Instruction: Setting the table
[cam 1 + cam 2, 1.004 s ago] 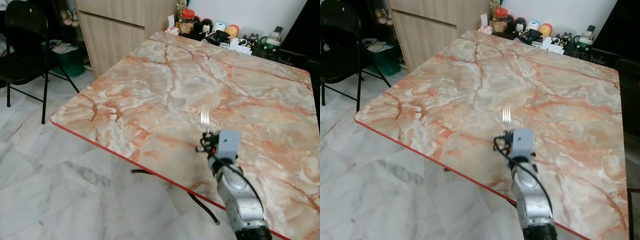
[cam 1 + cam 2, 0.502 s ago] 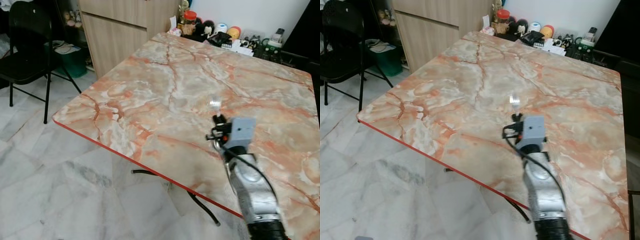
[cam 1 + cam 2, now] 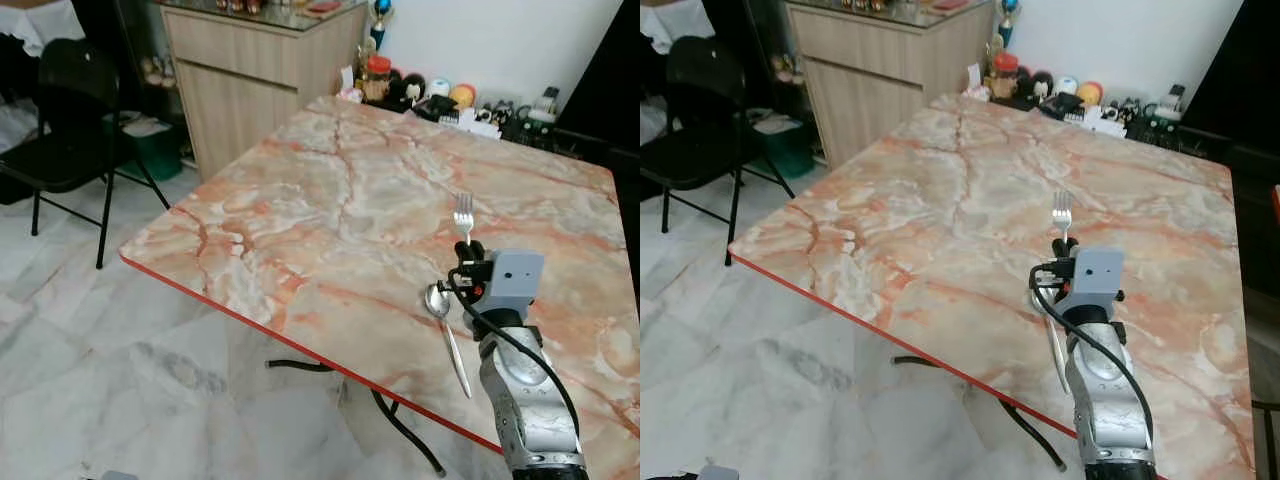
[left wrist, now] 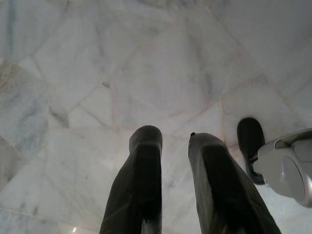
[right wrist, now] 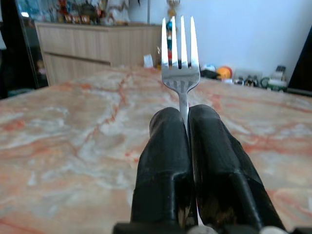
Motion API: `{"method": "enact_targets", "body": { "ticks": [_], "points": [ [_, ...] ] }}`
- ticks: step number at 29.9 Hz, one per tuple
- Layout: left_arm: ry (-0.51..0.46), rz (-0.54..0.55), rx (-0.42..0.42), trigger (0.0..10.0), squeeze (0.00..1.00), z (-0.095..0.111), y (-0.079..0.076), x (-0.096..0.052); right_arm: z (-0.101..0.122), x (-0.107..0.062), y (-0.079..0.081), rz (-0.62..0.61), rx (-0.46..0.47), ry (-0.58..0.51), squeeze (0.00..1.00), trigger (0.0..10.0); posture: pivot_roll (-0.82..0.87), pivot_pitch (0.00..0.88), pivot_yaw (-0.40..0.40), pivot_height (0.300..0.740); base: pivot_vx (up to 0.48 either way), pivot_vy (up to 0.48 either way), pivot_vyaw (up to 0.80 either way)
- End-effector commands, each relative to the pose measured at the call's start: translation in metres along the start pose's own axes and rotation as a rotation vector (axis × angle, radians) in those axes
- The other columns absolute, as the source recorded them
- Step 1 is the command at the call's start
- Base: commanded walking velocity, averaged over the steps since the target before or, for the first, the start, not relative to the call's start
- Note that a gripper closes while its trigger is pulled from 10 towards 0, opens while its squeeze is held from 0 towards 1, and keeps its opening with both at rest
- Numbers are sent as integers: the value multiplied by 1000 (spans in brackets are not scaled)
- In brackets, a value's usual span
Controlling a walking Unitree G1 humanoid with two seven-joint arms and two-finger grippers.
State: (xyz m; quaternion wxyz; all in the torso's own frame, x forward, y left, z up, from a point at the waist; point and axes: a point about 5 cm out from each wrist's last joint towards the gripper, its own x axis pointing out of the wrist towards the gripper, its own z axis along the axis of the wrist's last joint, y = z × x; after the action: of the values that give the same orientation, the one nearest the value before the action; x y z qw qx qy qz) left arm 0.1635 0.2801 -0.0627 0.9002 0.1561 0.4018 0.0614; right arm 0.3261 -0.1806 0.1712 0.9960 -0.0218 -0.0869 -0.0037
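A black folding chair [image 3: 70, 130] stands off to the left on the pale marble-tile floor [image 3: 120, 400]. Behind it, a green bin [image 3: 152, 148] sits beside a light wood cabinet [image 3: 250, 85]. Along the far wall a clutter of small things: a red-lidded jar [image 3: 377, 78], round figurines [image 3: 440, 92], a dark phone set [image 3: 540, 108]. The table's black metal legs show under its edge.
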Motion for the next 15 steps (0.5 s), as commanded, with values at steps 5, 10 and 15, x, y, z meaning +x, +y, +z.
{"method": "enact_targets", "body": {
  "ticks": [5, 10, 15],
  "points": [
    [31, -38, 40, 10000, 0, -7, -12, -1, 18, 2, -7, -38, 11, -69, 0, 10000, 52, 79, -38, 740, 0, -192, -473],
    [13, -41, 27, 10000, 0, -4, -13, -1, 19, 4, 2, -31, 31, -82, 0, 10000, 59, 105, -41, 740, 0, -480, -467],
    [25, -37, 23, 10000, 0, -9, -13, -2, 28, 10, 6, -41, 45, -115, 0, 10000, 59, 112, -42, 740, 0, -480, 0]
  ]
}}
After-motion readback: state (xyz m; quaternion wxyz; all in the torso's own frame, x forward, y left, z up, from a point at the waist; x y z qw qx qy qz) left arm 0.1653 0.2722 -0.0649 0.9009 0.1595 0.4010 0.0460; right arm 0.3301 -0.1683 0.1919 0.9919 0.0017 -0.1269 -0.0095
